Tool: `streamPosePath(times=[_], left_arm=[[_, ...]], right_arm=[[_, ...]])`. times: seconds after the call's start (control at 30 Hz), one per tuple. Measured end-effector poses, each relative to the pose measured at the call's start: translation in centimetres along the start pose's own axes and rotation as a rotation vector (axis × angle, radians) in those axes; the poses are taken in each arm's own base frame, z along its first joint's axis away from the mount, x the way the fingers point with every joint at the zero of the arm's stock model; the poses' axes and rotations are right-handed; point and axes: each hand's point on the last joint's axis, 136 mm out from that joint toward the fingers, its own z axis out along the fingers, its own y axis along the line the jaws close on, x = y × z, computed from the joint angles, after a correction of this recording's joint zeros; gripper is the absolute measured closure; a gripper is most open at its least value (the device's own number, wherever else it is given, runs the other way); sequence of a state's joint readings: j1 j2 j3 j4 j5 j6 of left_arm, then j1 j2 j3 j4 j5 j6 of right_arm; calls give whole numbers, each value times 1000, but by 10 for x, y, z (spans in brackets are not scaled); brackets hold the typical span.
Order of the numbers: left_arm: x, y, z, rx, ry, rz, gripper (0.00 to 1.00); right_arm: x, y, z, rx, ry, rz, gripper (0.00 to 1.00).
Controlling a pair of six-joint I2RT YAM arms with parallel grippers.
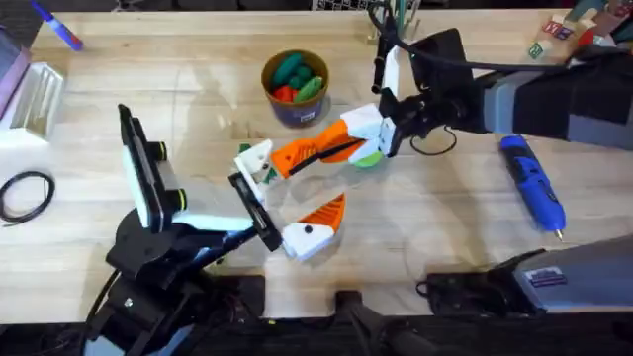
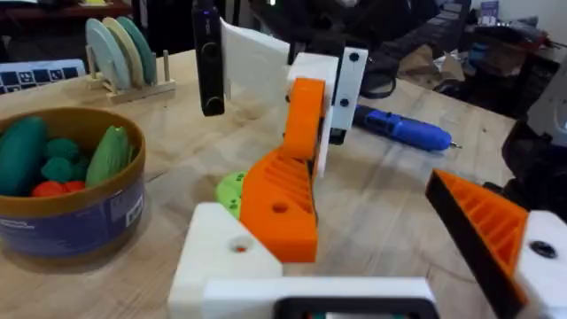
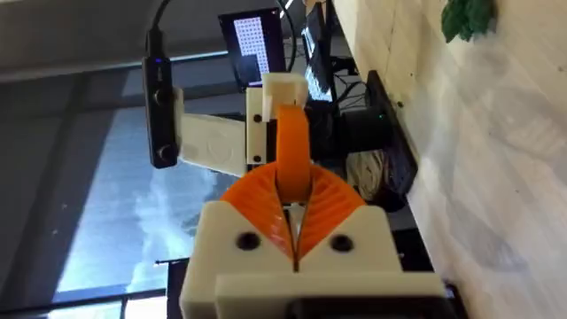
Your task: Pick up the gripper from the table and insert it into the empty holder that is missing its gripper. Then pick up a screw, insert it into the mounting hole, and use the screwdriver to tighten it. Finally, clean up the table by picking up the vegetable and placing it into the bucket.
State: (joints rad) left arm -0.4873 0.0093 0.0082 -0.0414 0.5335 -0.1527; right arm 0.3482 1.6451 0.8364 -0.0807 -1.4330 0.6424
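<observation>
**Q:** Where is the orange wedge (image 1: pixel 312 150)?

**A:** Your right pincer (image 1: pixel 348 138) is pressed together on its upper end, above the middle of the bench (image 1: pixel 148 89). In the left wrist view the wedge's lower end meets the holder (image 2: pixel 221 257), a white block with a small round hole on one side of your left pincer (image 1: pixel 292 188). Just behind it lies a lime-green disc (image 1: pixel 368 158).

**Q:** And the left pincer?

**A:** Spread wide. Its other finger (image 2: pixel 483 221) carries an orange ribbed pad and stands well apart from the holder.

**Q:** What about the remaining items?

**A:** The blue screwdriver (image 1: pixel 532 183) lies on the bench to the right, untouched. The bucket (image 1: pixel 297 111) stands beyond the pincers and holds green, teal and red toy vegetables. A dark green leafy vegetable (image 3: pixel 465 18) lies on the bench in your right wrist view.

**Q:** Is any writing legible?

**A:** The bucket's label carries print, but it is too small to read.
</observation>
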Motion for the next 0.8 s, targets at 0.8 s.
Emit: streamPosePath(times=[0.8], left_arm=[[0, 5, 0, -24, -1, -9, 14]], right_arm=[[-11, 8, 18, 26, -5, 44, 993]])
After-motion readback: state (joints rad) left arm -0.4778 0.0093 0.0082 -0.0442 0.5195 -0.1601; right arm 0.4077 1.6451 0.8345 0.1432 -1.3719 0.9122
